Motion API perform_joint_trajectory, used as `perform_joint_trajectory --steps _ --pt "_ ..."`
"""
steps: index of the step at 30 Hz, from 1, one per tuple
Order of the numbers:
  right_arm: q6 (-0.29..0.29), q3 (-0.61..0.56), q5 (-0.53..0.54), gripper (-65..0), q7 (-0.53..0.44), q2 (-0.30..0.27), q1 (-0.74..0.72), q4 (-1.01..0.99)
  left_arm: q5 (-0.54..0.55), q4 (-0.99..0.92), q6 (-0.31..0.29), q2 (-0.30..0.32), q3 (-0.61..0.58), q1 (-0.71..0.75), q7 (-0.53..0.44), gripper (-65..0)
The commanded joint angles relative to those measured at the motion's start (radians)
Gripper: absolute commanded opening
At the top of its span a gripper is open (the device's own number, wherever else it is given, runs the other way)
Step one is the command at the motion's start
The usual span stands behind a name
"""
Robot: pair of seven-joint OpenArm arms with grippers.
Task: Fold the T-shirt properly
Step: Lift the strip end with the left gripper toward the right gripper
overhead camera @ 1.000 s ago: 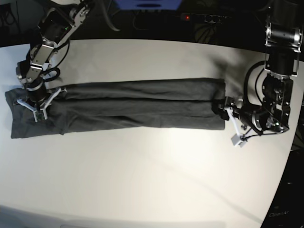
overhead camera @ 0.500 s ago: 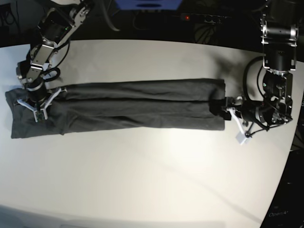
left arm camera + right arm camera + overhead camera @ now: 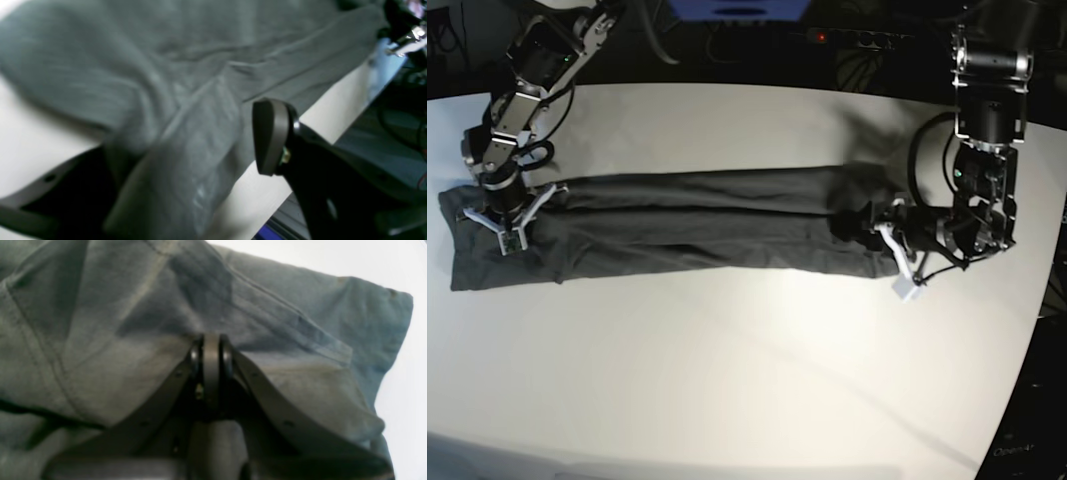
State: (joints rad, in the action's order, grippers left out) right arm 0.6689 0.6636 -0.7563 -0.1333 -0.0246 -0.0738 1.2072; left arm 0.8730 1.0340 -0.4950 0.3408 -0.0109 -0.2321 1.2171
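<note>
Cloth: dark charcoal-grey soft cotton T-shirt (image 3: 677, 225), folded into long band across white counter (image 3: 727, 380). Light, limp, likely to sag and slip; pinch doubled end edges. Left gripper (image 3: 877, 235) gaping around one end, cloth between fingers. Right gripper (image 3: 211, 355) pressed closed at other end; cannot tell if pinching cloth.

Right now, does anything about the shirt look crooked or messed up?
Mostly tidy: the T-shirt lies as a long folded band. Its end by the right gripper flares wider and uneven, and the end at the left gripper is bunched.
</note>
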Motion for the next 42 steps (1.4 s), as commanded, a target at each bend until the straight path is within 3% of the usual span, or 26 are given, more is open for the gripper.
perform_joint_trajectory --steps 1,4,10,12,24,32,42 --pt "0.029 -0.002 -0.033 -64.6 0.04 -0.001 0.004 -0.002 -0.183 -0.039 0.046 0.004 -0.022 0.044 0.109 -27.2" --pt "0.029 -0.002 -0.033 -64.6 0.04 -0.001 0.004 -0.002 -0.179 -0.039 0.048 0.011 -0.022 0.044 0.112 -33.7" --pt "0.029 -0.002 -0.033 -64.6 0.04 0.001 0.004 -0.002 -0.188 -0.039 0.052 0.017 0.078 0.044 0.122 -64.3" --pt "0.029 -0.002 -0.033 -64.6 0.04 0.001 0.004 -0.002 -0.186 -0.036 0.052 0.027 0.088 0.044 0.142 -61.6" --pt "0.029 -0.002 -0.033 -64.6 0.04 0.001 0.004 -0.003 -0.176 0.039 0.052 0.017 0.202 0.035 0.166 -61.7" --pt "0.029 -0.002 -0.033 -64.6 0.04 0.002 0.004 -0.003 -0.176 0.223 0.052 -0.121 0.205 0.013 0.179 -61.7" --pt "0.029 -0.002 -0.033 -64.6 0.039 0.002 0.004 -0.003 -0.174 0.245 0.052 -0.222 0.199 -0.056 0.179 -61.7"
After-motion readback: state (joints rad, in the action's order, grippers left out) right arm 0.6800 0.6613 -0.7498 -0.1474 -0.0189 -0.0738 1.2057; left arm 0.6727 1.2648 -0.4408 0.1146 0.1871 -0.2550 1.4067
